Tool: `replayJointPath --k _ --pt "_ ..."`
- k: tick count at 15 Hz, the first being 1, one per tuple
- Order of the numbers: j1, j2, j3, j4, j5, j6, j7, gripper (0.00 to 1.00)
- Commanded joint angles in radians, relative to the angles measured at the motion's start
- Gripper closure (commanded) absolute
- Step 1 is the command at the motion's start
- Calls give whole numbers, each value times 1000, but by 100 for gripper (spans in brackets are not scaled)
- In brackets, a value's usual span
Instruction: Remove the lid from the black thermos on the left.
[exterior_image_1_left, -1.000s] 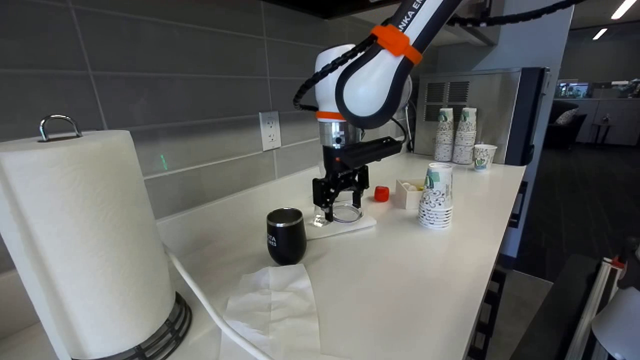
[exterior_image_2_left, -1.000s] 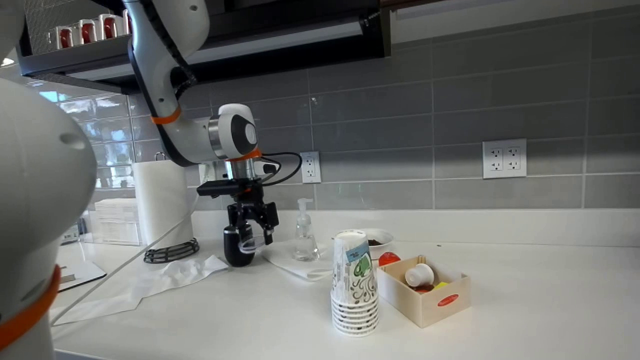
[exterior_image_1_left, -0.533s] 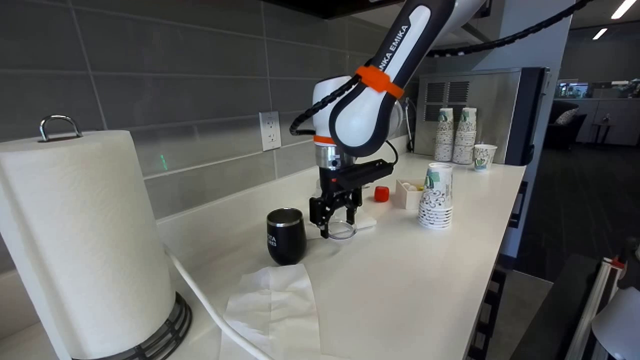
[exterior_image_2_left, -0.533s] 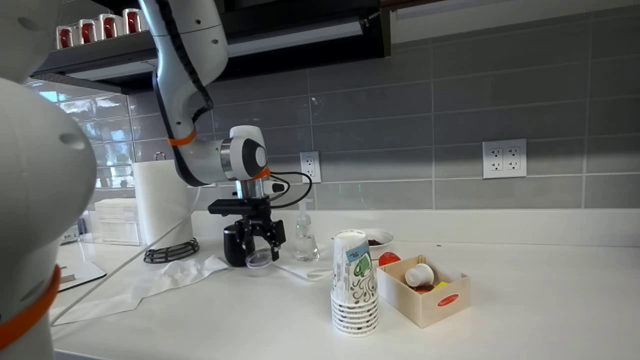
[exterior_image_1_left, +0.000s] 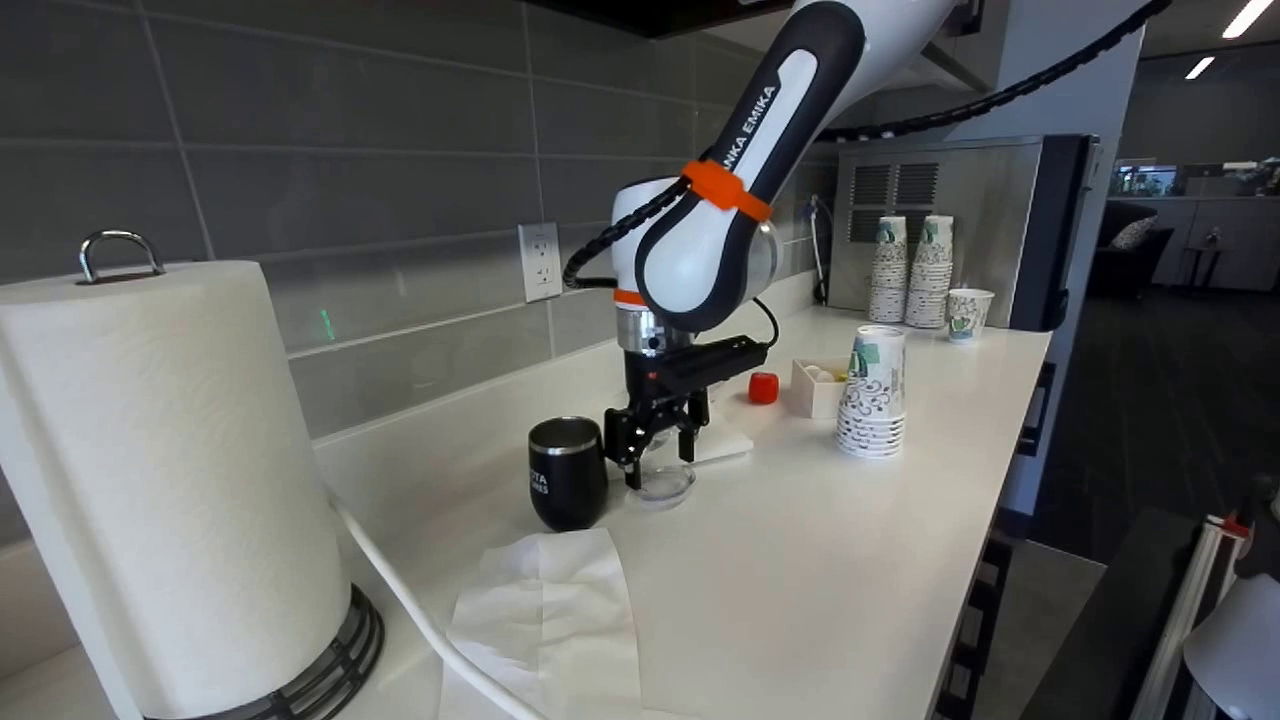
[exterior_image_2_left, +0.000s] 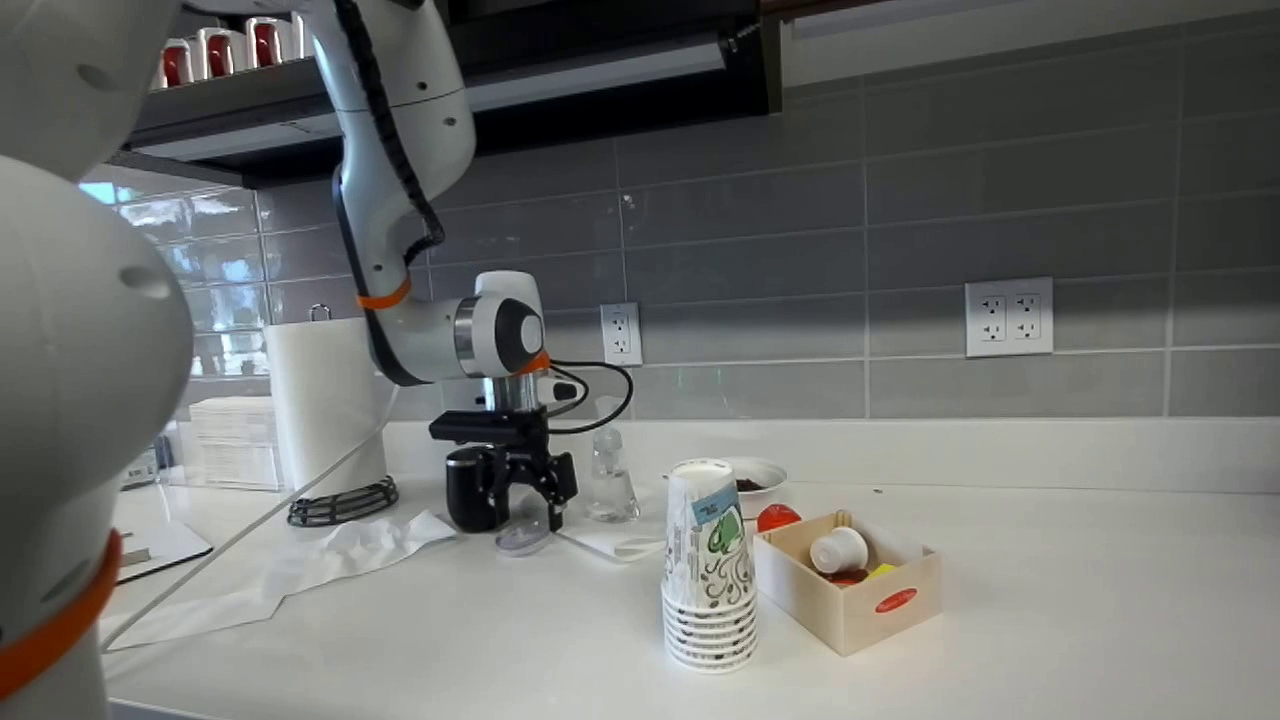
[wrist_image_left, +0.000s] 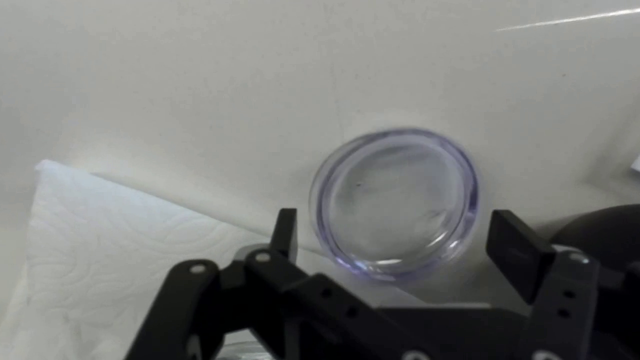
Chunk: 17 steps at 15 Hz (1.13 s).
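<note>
Lid (wrist_image_left: 395, 202): off the black thermos (exterior_image_1_left: 568, 480) and just beside it, on or barely above the tabletop (exterior_image_1_left: 780, 560); can't tell which. Hand (exterior_image_1_left: 660, 467) spread, holding nothing: in the wrist view the lid lies between the fingertips with a gap each side. Looks like clear hard plastic. My read: light, stiff, slick at the rim, likely to skid if brushed off-centre, maybe crack if squeezed hard. To take hold: opposite sides of the outer rim, full width, fingertips low, gentle squeeze. Thermos-side finger has little room; could nudge the thermos.
</note>
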Motion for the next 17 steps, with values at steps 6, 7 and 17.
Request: replayJointPath --k 6,7,17 --pt "30 -47 -8 41 12 -134 -29 0" --pt "37 -74 -8 31 5 -153 -20 0" --pt "69 -265 17 -21 -80 -260 56 0"
